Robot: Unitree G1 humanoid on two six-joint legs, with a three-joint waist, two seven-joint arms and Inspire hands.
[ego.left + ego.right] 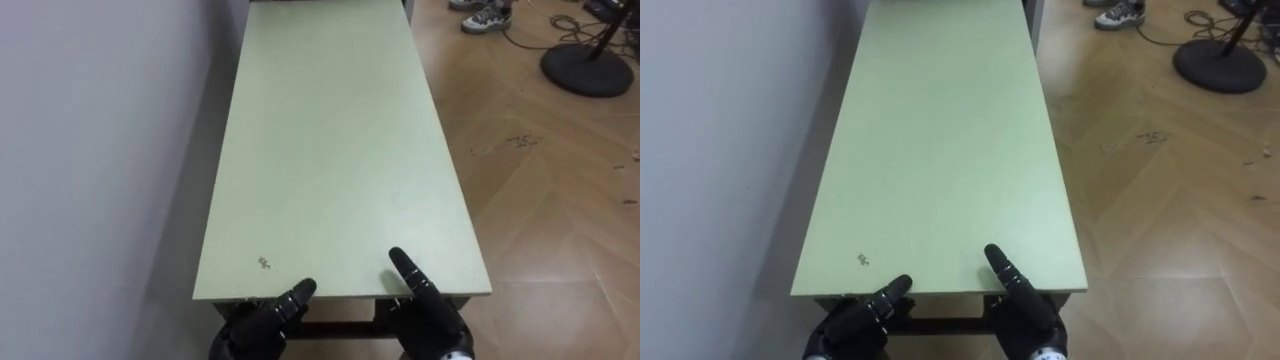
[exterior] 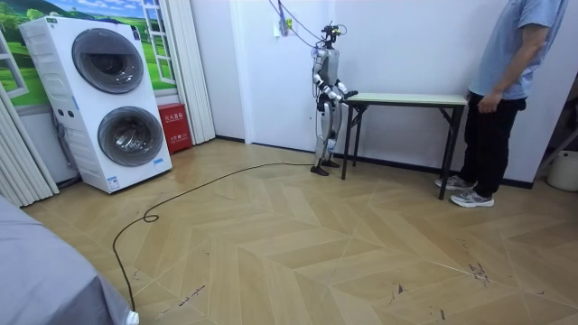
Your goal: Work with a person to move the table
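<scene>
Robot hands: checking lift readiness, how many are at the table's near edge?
2. The left hand is at the near edge of the table, left of its middle; the right hand is at the same edge, right of its middle.

No writing can be read anywhere. In the room view a red box (image 2: 172, 126) on the floor just beside the stacked white machines (image 2: 113, 99) bears pale marks on its front that look like characters, but they are too small to make out. In the eye views the pale green top of the table (image 1: 330, 150) carries a small dark speck (image 1: 265, 263) near the robot's end, a blemish and not a letter or a number.
</scene>
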